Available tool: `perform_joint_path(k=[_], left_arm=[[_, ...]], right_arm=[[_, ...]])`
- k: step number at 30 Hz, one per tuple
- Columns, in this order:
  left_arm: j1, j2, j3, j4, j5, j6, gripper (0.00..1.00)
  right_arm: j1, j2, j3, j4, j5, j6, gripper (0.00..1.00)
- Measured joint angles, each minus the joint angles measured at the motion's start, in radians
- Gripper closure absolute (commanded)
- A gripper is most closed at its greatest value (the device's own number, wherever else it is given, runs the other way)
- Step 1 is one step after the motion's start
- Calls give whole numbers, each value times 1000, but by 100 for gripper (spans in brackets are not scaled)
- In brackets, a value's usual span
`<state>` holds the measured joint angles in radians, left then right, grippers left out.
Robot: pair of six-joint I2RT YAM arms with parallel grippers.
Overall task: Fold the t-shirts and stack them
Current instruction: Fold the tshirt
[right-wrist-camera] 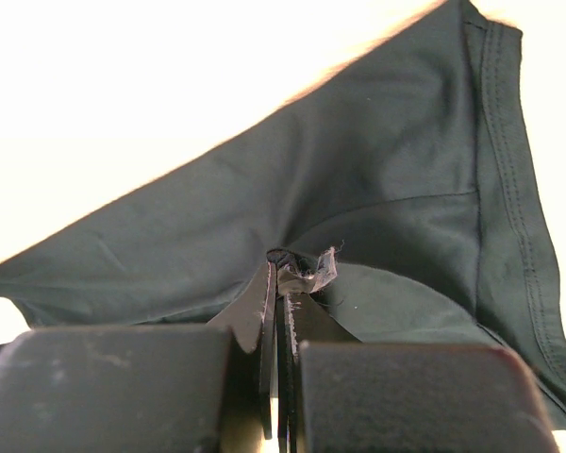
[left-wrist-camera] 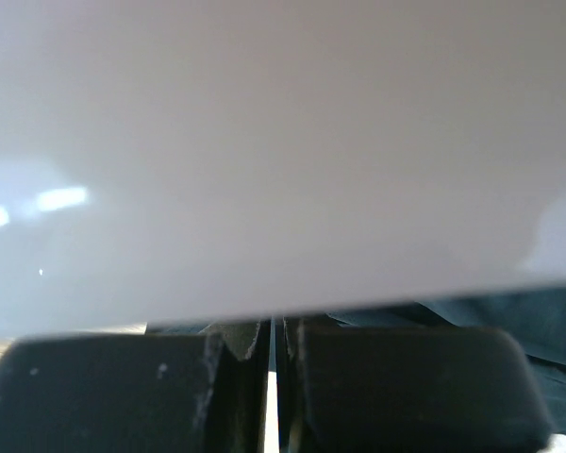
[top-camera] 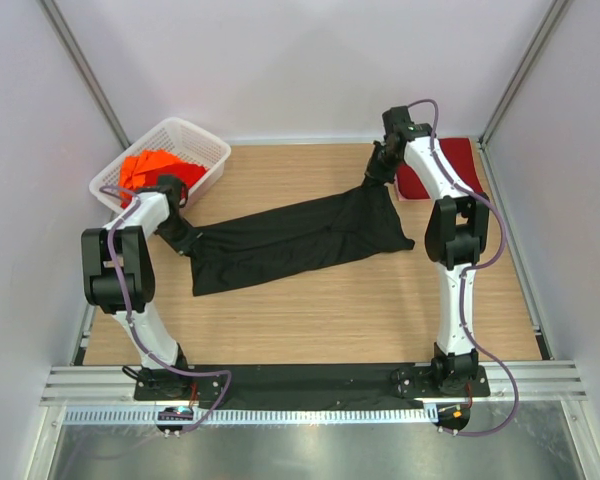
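A black t-shirt (top-camera: 290, 238) lies stretched out long across the middle of the wooden table. My left gripper (top-camera: 187, 240) is shut on its left end; in the left wrist view the jaws (left-wrist-camera: 275, 330) stand almost closed with dark cloth (left-wrist-camera: 509, 311) beside them. My right gripper (top-camera: 375, 178) is shut on the shirt's far right corner; the right wrist view shows the pinched cloth bunched at the fingertips (right-wrist-camera: 285, 269), with the shirt (right-wrist-camera: 358, 189) spreading away. A dark red shirt (top-camera: 455, 160) lies folded at the back right. Bright orange-red shirts (top-camera: 150, 168) lie in the basket.
The white lattice basket (top-camera: 205, 135) stands at the back left corner, just behind my left arm. Pale walls enclose the table on three sides. A black strip and metal rails run along the near edge by the arm bases.
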<state>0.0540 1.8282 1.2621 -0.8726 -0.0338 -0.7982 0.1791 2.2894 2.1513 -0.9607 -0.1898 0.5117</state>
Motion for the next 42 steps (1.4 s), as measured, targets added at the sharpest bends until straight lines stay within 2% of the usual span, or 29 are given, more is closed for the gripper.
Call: perform_joint_path(k=[19,22,26,27,28,29,31,32,34,39,42], left_arm=[[2,3,2,1,0,-5,100],[2,3,2,0,-1,-5,87],[2,3,2,0,-15,-4,62],[2,3,3,-1,-19,-3,59],[2,2,3,-1,-21,-6,58],[2,-2,5,-3,-27,-8,57],[2,-21,7,-11,-35,-6,55],[2,-37,8,-16,-37,-5,55],[2,-89,9,-19,-35,-2,55],[-3,-291,-50,36,33,18,55],[-25,-400,-152,103,113,22,55]], right_arm=[[-29,85,35,29,-28,10,98],[-34,99,39,39,-45,11,95],[-37,114,55,43,-61,14,85],[-37,120,63,46,-66,17,83],[-37,125,72,48,-71,18,80],[-37,130,84,48,-76,19,70],[-37,137,101,50,-84,31,60],[-38,137,105,50,-86,34,52],[-38,137,114,48,-89,41,45],[-38,126,101,39,-86,21,40],[-36,63,-3,39,-84,0,39]])
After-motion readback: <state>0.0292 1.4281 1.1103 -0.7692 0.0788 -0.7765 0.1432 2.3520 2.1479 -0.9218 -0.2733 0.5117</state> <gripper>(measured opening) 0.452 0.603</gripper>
